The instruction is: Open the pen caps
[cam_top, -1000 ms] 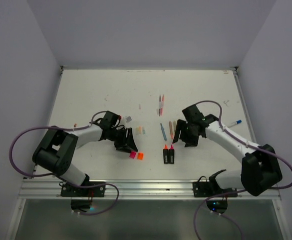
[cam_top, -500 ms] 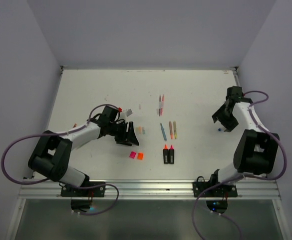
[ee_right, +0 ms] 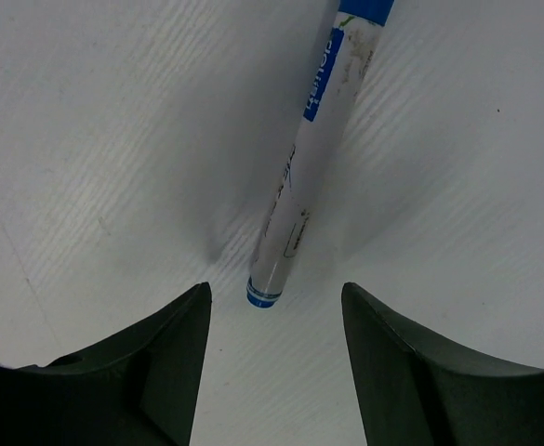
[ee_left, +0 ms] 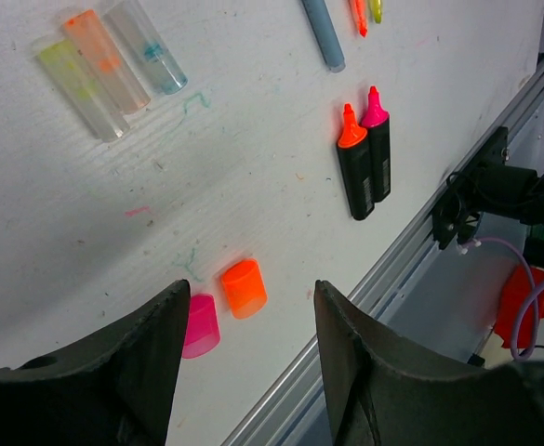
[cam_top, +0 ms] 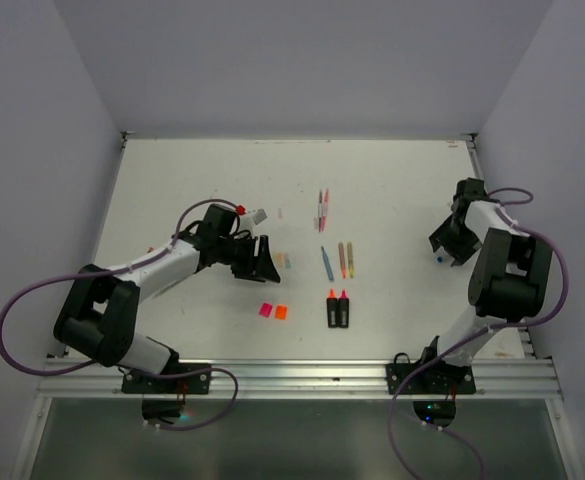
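My left gripper [ee_left: 251, 321] stands wide, holding nothing. Just beyond its fingertips, at lower centre of the wrist frame, a stubby pink plastic cap [ee_left: 200, 325] and a stubby orange plastic cap [ee_left: 244, 287] lie side by side on the table, long axes near upright in the frame.

At upper left, three thin clear caps [ee_left: 104, 60], tinted yellow-green, orange and blue, lie parallel, their axes running upper left to lower right. At right centre, two black highlighter bodies [ee_left: 366, 172] point their bare tips upward.

My right gripper [ee_right: 273, 307] stands wide, empty, with the near end of a white pen barrel [ee_right: 304, 177] between its fingertips. The barrel's axis runs from lower centre to upper right, and its blue end piece [ee_right: 364, 9] is at the top edge.
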Available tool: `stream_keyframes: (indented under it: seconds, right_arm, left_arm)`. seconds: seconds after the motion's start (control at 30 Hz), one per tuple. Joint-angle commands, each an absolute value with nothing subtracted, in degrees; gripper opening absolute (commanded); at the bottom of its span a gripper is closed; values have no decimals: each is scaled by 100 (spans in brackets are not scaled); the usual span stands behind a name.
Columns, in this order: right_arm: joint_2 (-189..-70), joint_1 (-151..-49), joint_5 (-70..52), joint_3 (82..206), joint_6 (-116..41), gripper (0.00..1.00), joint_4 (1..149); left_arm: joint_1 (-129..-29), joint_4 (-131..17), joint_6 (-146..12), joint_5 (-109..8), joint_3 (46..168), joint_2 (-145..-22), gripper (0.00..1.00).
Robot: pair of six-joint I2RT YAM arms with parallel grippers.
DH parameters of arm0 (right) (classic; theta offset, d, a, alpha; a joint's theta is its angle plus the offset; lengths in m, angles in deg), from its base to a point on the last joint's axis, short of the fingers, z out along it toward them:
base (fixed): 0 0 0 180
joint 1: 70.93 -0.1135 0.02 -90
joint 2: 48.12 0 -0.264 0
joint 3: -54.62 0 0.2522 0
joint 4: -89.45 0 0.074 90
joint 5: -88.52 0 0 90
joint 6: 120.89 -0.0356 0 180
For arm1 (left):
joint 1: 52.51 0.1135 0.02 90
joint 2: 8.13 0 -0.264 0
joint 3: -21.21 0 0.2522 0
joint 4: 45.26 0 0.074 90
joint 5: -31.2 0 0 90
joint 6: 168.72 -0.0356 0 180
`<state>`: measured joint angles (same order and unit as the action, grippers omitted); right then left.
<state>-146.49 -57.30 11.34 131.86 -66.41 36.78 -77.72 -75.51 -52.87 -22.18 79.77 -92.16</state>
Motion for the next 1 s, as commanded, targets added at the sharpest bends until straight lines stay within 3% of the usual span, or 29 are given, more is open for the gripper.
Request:
stream_keyframes:
  seconds: [0.0,0.33,0.47,0.73,0.83,0.97]
  right_arm:
    - [-14796,-5687,1451,13438,-6578,61,4045]
    - [-15368,-5582,1320,13369,-6384,50,4344]
    - [-15360,-5581,1171,13123,-6402,26,4475]
    - [-15008,-5870,547,13156,-6051,0,4222]
    - [-14675,-6529,450,13595,-5814,0,3756]
    - [-14419,-7713,-602,14115,-5558,0,3360]
  left_arm:
    - [-7791,-7668,-5473,-2329,8261,-9083,59]
    - [-7791,-7817,-5429,-2461,8375,-9057,59]
    - [-7791,-7835,-5411,-2444,8393,-9039,59]
    - [-7625,-7967,-5420,-2418,9007,-9241,59]
    - [-7396,-7783,-5236,-2102,9305,-9451,59]
    - [-6974,-7239,-4683,-1531,9500,-9602,59]
